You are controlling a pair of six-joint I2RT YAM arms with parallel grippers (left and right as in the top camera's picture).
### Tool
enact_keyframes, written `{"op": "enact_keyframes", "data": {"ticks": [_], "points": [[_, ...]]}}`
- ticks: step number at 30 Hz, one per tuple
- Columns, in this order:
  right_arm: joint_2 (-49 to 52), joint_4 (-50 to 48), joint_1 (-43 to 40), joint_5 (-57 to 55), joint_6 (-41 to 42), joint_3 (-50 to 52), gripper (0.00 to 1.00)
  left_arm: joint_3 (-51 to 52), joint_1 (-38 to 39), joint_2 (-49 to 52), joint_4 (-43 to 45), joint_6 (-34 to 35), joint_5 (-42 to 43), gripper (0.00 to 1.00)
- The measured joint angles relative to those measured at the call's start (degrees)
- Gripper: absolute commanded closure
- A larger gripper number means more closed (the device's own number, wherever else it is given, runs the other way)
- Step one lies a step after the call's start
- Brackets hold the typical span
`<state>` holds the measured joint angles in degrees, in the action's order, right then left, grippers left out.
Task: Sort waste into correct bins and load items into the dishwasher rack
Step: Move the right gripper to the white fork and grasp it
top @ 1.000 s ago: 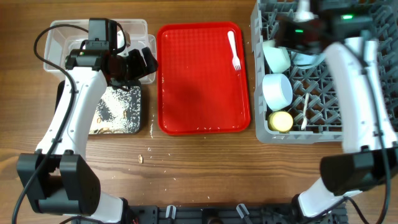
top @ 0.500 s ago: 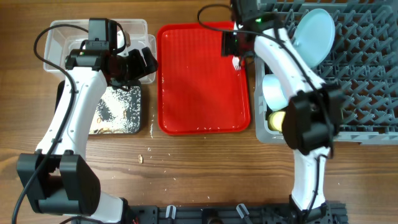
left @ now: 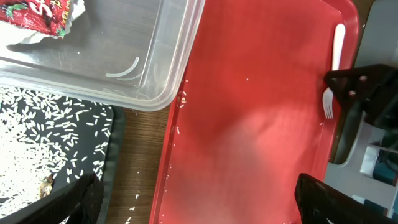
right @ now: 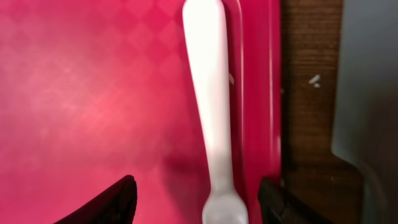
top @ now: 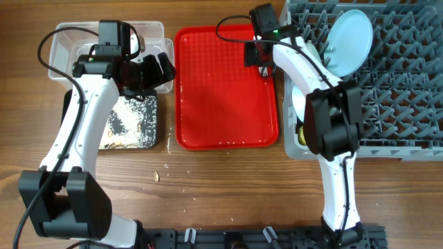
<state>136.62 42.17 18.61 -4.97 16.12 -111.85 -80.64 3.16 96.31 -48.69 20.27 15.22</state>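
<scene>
Right gripper (right: 196,185) hangs low over the right side of the red serving tray (top: 221,97). Its jaws are apart, one finger on either side of the white fork (right: 214,118) near the tine end. I can see tray between each finger and the fork, so nothing is gripped. The fork lies flat along the tray's edge nearest the dishwasher rack (top: 398,117), with its handle pointing toward the far side of the table. Left gripper (top: 149,72) hovers above the right rim of the clear tub (top: 69,34), jaws spread wide and empty. The crumpled red wrapper (left: 37,15) sits inside the tub. The black tray (top: 128,128), just on the near side of the tub, is strewn with white food scraps (left: 46,118). A few loose crumbs (top: 157,176) lie on the wood beside it. In the rack, the pale blue plate (top: 348,41) stands on edge among the pegs. A pale bowl (top: 299,100) sits in the rack's left side, partly hidden behind the right arm.
</scene>
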Motion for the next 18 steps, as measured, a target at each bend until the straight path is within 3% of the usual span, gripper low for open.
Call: {"op": "enact_keyframes", "data": {"ticks": [4, 18], "points": [[1.4, -1.6, 0.1, 0.0, 0.0, 0.0, 0.39, 0.0, 0.0, 0.0, 0.0, 0.0, 0.0, 0.00], [1.9, 0.7, -0.1, -1.1, -1.9, -0.4, 0.84, 0.0, 0.0, 0.0, 0.0, 0.0, 0.0, 0.00]]}}
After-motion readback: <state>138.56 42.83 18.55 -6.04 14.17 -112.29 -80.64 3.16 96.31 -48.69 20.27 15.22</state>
